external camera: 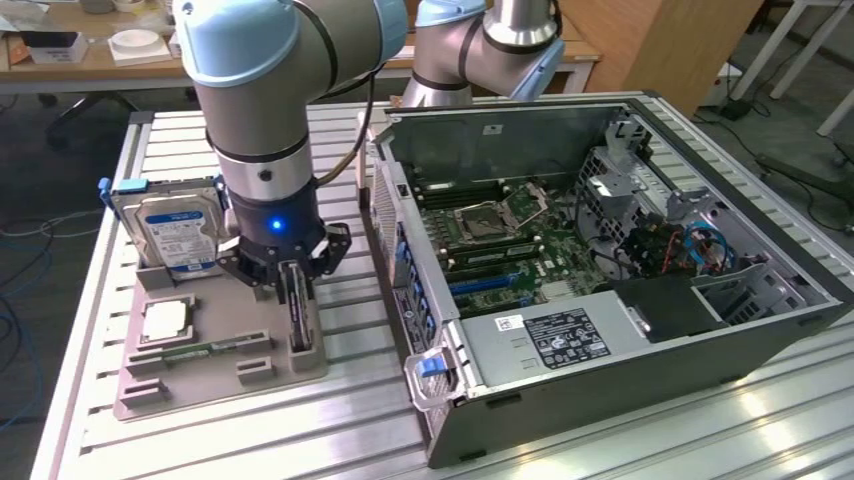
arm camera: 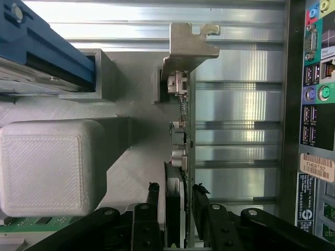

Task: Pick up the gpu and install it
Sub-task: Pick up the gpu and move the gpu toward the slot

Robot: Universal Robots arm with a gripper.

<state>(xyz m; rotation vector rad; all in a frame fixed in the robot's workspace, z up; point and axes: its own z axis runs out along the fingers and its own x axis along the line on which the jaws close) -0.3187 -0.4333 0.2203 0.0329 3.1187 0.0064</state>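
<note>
Ribbed aluminium slats form the table (external camera: 347, 420), which stands in a workshop with wooden desks (external camera: 80, 65) and a wooden cabinet (external camera: 654, 40) behind it, dark flooring around it and cables (external camera: 801, 150) trailing on the floor at the exterior view's right. Over the table the arm reaches straight down, and its gripper (external camera: 294, 285) is set about the gpu (external camera: 300, 325). Whether it is clamped on the card or only placed around it cannot be told. The wrist view looks along the card's thin edge (arm camera: 183, 141), with the gripper (arm camera: 176, 191) astride it and the silver bracket (arm camera: 191, 42) at the card's far end. The gpu stands on its long edge in a slot of a grey tray (external camera: 227, 385), along the tray's edge nearest the computer case (external camera: 587, 390). At the tray's far corner a hard drive (external camera: 171, 228) with a blue-white label stands upright. A square processor (external camera: 167, 318) lies flat near the tray's middle, and a green memory stick (external camera: 200, 352) stands on its long edge towards its near edge. The tray sits towards the table's edge at the exterior view's left. The case lies open just beside it, showing its motherboard (external camera: 494, 235) and a labelled power supply (external camera: 554, 335). Its rear ports (arm camera: 314, 99) show in the wrist view. Beyond the table's far edge stands the base of a second arm (external camera: 494, 40).
</note>
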